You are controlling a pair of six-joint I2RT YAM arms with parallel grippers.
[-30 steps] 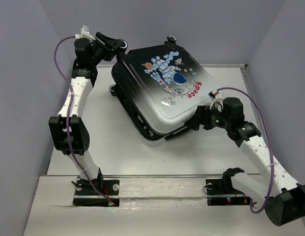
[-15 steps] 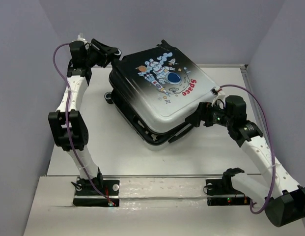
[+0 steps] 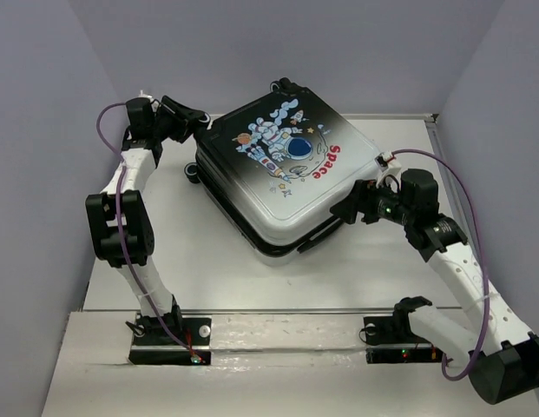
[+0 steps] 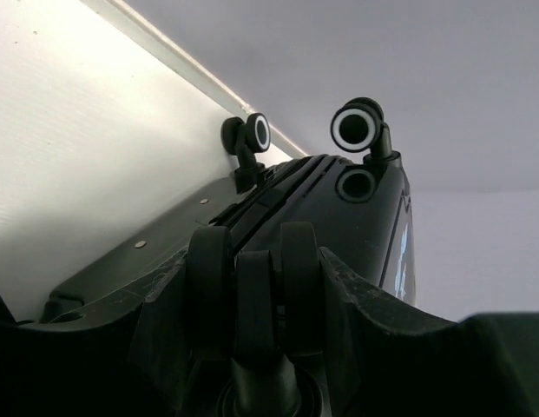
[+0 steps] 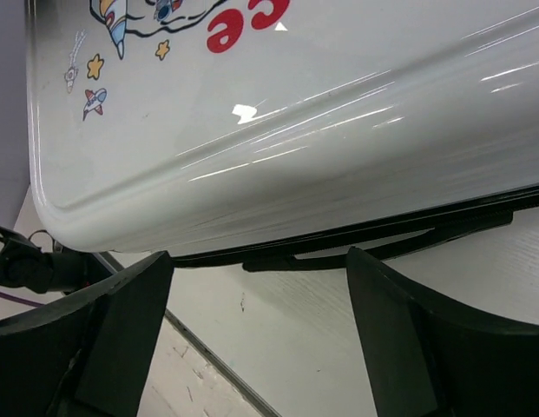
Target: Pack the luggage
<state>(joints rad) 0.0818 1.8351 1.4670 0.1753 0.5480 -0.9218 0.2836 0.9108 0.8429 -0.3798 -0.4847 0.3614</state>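
The luggage (image 3: pixel 286 174) lies on the white table (image 3: pixel 217 261), printed shell up, w/ the astronaut and red "Space" facing the top cam. It sits at an angle: black wheel end far-left, white end near-right.

The left gripper (image 3: pixel 193 123) is at the luggage's far-left corner, clamped on one twin wheel (image 4: pixel 252 261). In the wrist view that wheel sits between the two fingers (image 4: pixel 169 304) and touches both. Two more wheels (image 4: pixel 356 128) stick up beyond it at the luggage's far end.

The right gripper (image 3: pixel 345 214) is at the luggage's near-right edge, well above the table, jaws spread wide w/ nothing between them. Its tips sit just under the white shell's rim and the black zipper band (image 5: pixel 382 243) — can't tell if they touch.

The seam btw the two halves shows as a dark line along the luggage's near side; can't tell if it's fully shut. A purple cable (image 3: pixel 460 200) loops over the right arm, right of the luggage.
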